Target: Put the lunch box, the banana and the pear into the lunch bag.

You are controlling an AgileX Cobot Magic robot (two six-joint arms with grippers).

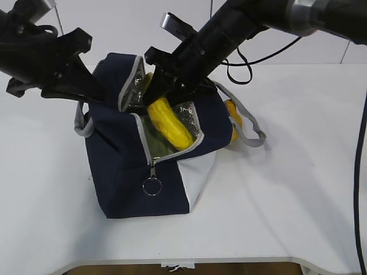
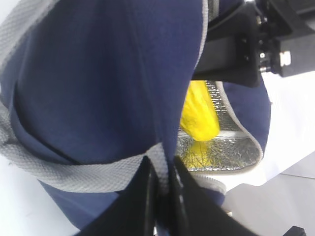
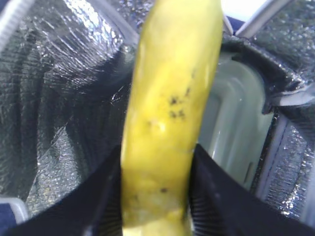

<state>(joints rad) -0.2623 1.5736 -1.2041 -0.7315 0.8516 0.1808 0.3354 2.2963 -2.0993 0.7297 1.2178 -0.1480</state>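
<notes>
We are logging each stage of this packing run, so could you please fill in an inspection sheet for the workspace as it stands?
Surface: white table, bare where it shows.
Bag: open, silver lining showing, zipper ring hanging at the front.
Banana: held by the right gripper, partly inside the bag's opening.
Lunch box: green lid visible inside the bag.
Pear: on the table at the bag's right side, partly hidden.
Clutter: nothing seen.
Left gripper: shut on the bag's grey edge.
Cables: black cable down the right side, another looping behind the right arm.
Surroundings: white wall behind.
</notes>
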